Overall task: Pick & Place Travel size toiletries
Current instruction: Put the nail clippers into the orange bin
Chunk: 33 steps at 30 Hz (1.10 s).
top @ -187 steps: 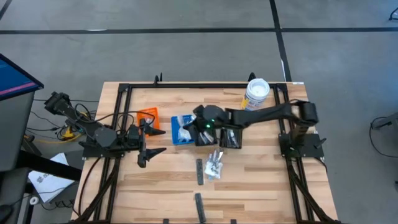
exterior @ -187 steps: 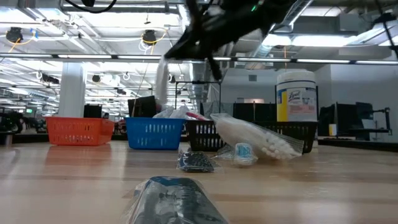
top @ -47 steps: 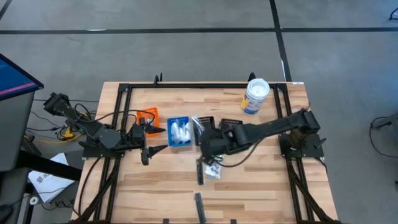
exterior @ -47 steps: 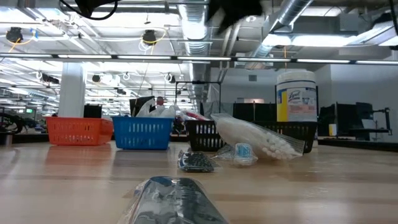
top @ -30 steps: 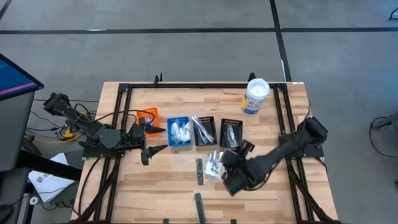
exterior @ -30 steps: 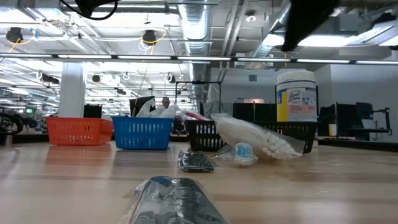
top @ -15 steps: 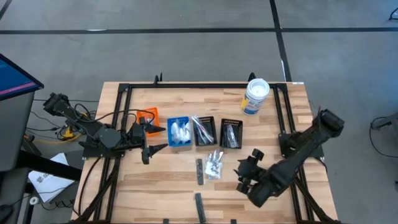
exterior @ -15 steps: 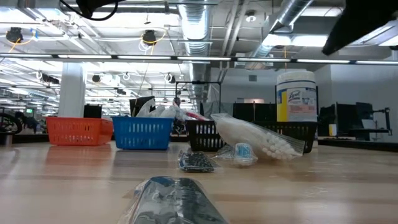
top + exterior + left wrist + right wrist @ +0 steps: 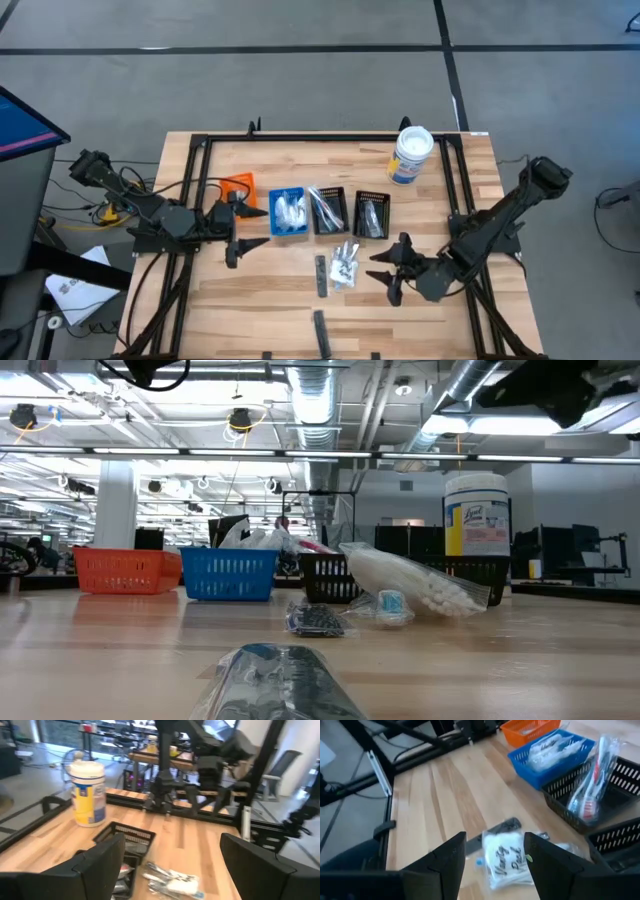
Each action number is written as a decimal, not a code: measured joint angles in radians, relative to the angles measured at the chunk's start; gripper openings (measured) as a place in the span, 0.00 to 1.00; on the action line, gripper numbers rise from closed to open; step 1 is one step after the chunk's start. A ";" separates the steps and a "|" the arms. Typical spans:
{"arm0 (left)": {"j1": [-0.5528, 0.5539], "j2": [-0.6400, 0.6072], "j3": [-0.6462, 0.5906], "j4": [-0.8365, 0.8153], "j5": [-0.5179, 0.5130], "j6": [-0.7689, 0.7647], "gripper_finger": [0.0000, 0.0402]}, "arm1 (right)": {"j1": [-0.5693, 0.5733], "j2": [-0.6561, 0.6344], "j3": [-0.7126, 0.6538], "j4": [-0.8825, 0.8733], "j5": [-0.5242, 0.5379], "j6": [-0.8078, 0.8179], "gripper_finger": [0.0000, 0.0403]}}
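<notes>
this is a big industrial lab or workshop hall. the low view shows an open ceiling with silver air ducts (image 9: pixel 330 400), pipes and hanging lamps (image 9: pixel 238 420), and many workstations far behind. the high view shows a grey concrete floor (image 9: pixel 300 80) with dark lines, and a wooden worktop (image 9: pixel 270 300) inside a black metal frame (image 9: pixel 200 150) that carries the robot arms.

occluded: dark packet (image 9: pixel 285 685) cut by low view's bottom edge
</notes>
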 joint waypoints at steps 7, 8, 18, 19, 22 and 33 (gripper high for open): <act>0.046 0.030 0.000 -0.003 0.364 -0.080 0.79 | -0.016 0.020 -0.001 0.089 0.000 -0.003 0.48; 0.051 0.044 0.000 -0.002 0.412 -0.092 0.79 | -0.015 0.021 -0.001 0.089 -0.002 -0.013 0.48; 0.115 0.227 0.049 -0.024 0.548 -0.069 0.79 | -0.057 0.024 -0.001 0.080 -0.073 -0.019 0.47; 0.116 0.246 0.057 -0.031 0.556 -0.069 0.79 | -0.060 0.024 -0.001 0.081 -0.085 -0.005 0.47; 0.117 0.295 0.078 -0.041 0.592 -0.069 0.76 | -0.060 0.030 -0.001 0.059 -0.158 0.035 0.45; 0.120 0.423 0.101 -0.023 0.647 -0.076 0.58 | -0.056 0.187 0.000 0.035 -0.194 0.059 0.37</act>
